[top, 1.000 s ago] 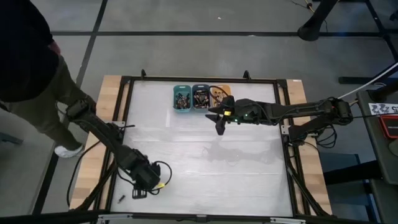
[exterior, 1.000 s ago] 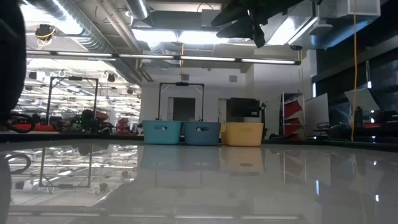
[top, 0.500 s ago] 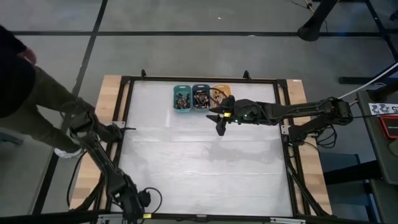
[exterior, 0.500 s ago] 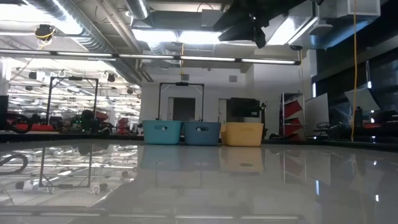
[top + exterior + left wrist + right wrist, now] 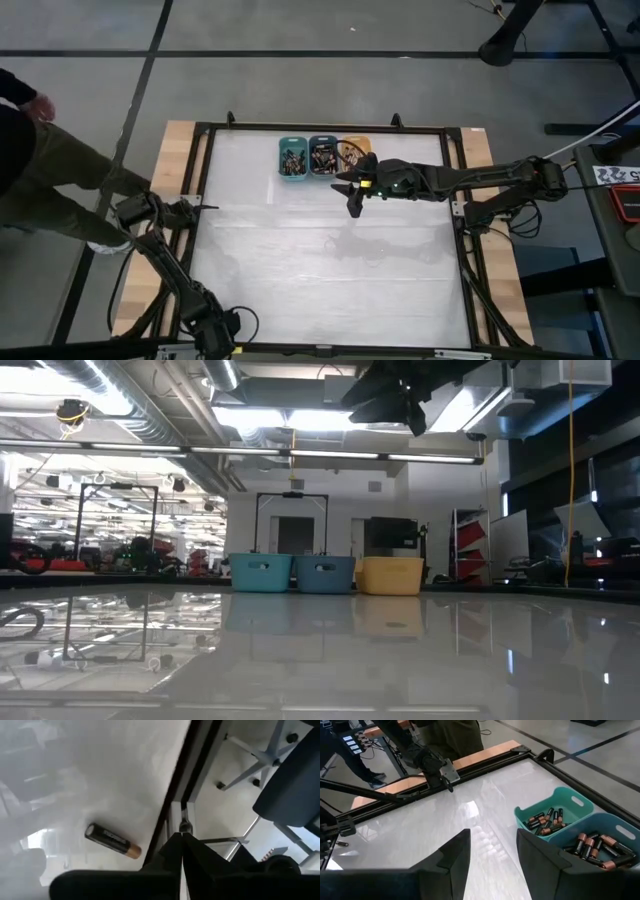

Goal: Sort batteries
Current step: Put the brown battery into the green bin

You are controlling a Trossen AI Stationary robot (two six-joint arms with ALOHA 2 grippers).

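One battery (image 5: 112,840) only in left wrist view, left gripper (image 5: 181,836) closed empty, right gripper (image 5: 492,851) apart, seemingly empty

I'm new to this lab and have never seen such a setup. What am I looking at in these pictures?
Two robot arms work at a white table, sorting batteries. One camera looks down from above, one looks level across the tabletop, and one rides on each wrist. At the far edge stand a teal bin, a blue bin and an orange bin. The right gripper hovers open beside them, holding nothing. The left gripper is shut and empty at the near left corner, by a loose battery.
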